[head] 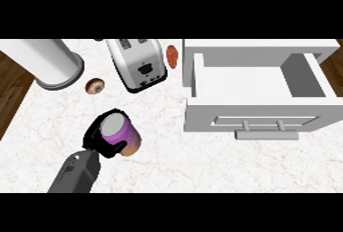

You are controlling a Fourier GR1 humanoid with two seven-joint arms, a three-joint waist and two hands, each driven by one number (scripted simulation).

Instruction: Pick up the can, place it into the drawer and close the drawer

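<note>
The left hand [100, 136], black at the end of a grey forearm, is curled round a purple cylindrical can with a grey top [120, 135]: fingers wrap the can's far and left side and a digit crosses its lower part, so the can is held in the hand over the left-centre of the white marbled surface [201, 167]. The can is tilted, its grey top facing up and away. The right hand shows nowhere in the view. Beyond the can, toward the far edge, a small round brown-and-white doughnut [95, 85] lies on the surface, just beside the base of a tall white cylindrical canister [52, 63] at the far left. To the right of the doughnut stands a silver and black toaster [139, 63], with a reddish-brown elongated item [172, 55] just past it. Well to the right of the can, the white drawer [251, 120] is pulled open, its grey bar handle facing the near side.
</note>
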